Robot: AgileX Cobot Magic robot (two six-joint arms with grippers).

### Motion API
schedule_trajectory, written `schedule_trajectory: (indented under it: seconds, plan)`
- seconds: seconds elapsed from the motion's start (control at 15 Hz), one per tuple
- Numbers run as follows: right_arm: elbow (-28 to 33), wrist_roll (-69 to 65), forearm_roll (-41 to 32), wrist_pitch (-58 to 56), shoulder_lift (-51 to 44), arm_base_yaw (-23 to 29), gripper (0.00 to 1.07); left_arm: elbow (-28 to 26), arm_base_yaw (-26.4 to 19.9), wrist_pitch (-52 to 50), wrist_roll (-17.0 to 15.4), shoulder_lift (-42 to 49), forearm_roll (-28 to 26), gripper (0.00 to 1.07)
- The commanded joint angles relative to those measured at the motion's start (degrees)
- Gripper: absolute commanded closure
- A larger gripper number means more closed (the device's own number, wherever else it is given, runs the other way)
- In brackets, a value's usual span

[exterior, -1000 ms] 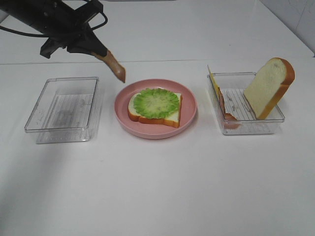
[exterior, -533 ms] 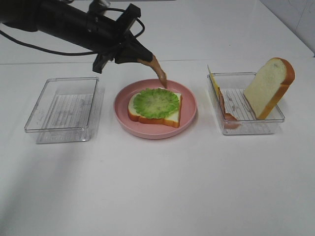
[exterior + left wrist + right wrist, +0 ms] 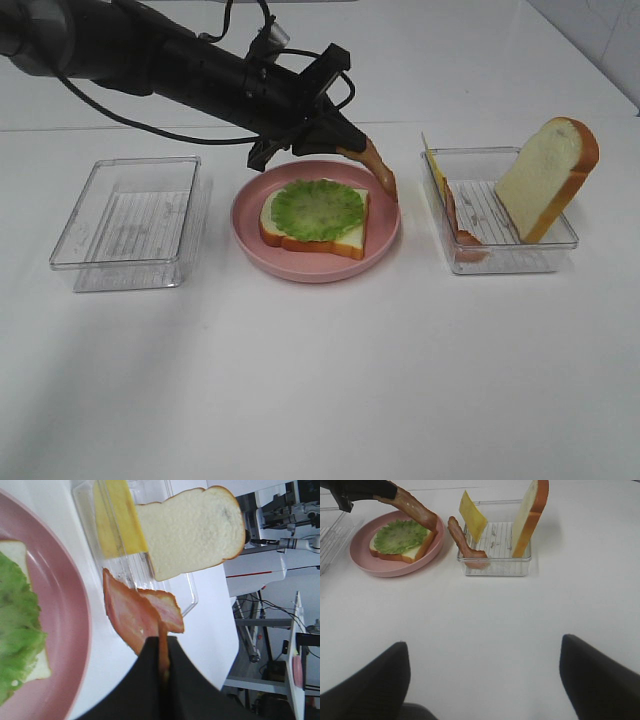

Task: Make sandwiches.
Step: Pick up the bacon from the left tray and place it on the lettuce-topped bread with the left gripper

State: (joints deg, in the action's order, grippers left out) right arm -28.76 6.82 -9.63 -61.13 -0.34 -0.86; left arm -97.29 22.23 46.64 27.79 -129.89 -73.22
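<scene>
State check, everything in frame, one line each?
left end effector, shut on bacon strip
right end effector, open, empty
lettuce, flat on bottom bread slice
bottom bread slice, flat on pink plate
left container, empty
right container, holds leaning bread slice, cheese slice, second bacon strip

- I've carried the left pincer point(image 3: 350, 147) rightward: it started out up-left of the pink plate point(image 3: 300, 272) and now hangs over the plate's back right edge.
- The bacon strip point(image 3: 381, 172) in its grip came along and now dangles at the plate's right rim.
</scene>
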Motion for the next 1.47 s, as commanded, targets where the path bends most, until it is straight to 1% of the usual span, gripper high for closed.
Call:
schedule_trajectory:
  seconds: [0.07,0.13,0.27,0.4,0.53,0.67,0.73,0.8,0.87,0.93,1.07,1.13,1.2,1.27,1.33,1.4,1.47]
  plan:
    - [0.11,0.29,-0.17,0.52,-0.74,-0.17,0.3,-0.29,0.17,-2.64,0.4,-0.74,6.7,1.07]
    - [0.11,0.29,-0.17,0.52,-0.74,-0.17,0.3,-0.29,0.17,-3.55,0.17,-0.74,10.03,1.07]
    - [0.11,0.29,-0.17,0.52,-0.74,-0.17,0.3,-0.29,0.17,-5.27,-0.23,-0.74,14.32,1.07]
    - [0.11,0.29,-0.17,0.52,-0.74,-0.17,0.3,-0.29,0.17,-6.93,-0.23,-0.74,16.1,1.07]
    - [0.11,0.29,-0.11,0.52,-0.74,-0.17,0.3,-0.29,-0.52,-6.88,-0.69,-0.74,16.67,1.07]
    - [0.11,0.29,-0.17,0.52,-0.74,-0.17,0.3,-0.29,-2.35,-5.84,-6.76,-0.74,19.08,1.07]
    - [0.11,0.29,-0.11,0.52,-0.74,-0.17,0.3,-0.29,-2.52,-5.56,-8.71,-0.69,19.65,1.07]
    - [0.11,0.29,-0.11,0.52,-0.74,-0.17,0.3,-0.29,-3.04,-5.33,-11.8,-0.69,21.26,1.07]
    - [0.11,0.29,-0.11,0.52,-0.74,-0.17,0.3,-0.29,-3.09,-4.98,-13.87,-0.69,23.15,1.04]
    - [0.11,0.29,-0.17,0.52,-0.74,-0.17,0.3,-0.29,-3.15,-4.98,-14.73,-0.69,24.52,0.96]
    - [0.11,0.29,-0.11,0.52,-0.74,-0.17,0.3,-0.29,-3.15,-4.93,-14.55,-0.69,24.81,0.62]
    - [0.11,0.29,-0.11,0.52,-0.74,-0.17,0.3,-0.29,-3.15,-4.93,-14.32,-0.69,24.81,0.41]
    - [0.11,0.29,-0.11,0.52,-0.74,-0.17,0.3,-0.29,-3.15,-4.93,-13.69,-0.57,24.98,0.24]
    - [0.11,0.29,-0.11,0.52,-0.74,-0.17,0.3,-0.34,-3.15,-4.93,-12.89,-0.29,25.38,0.16]
    - [0.11,0.29,-0.11,0.52,-0.74,-0.17,0.3,-0.34,-3.15,-4.93,-12.32,0.11,26.13,0.14]
    - [0.11,0.29,-0.17,0.52,-0.74,-0.17,0.3,-0.34,-3.15,-4.7,-11.23,1.6,29.74,0.14]
    - [0.11,0.29,-0.17,0.52,-0.74,-0.17,0.3,-0.34,-3.15,-4.35,-11.75,3.09,33.29,0.14]
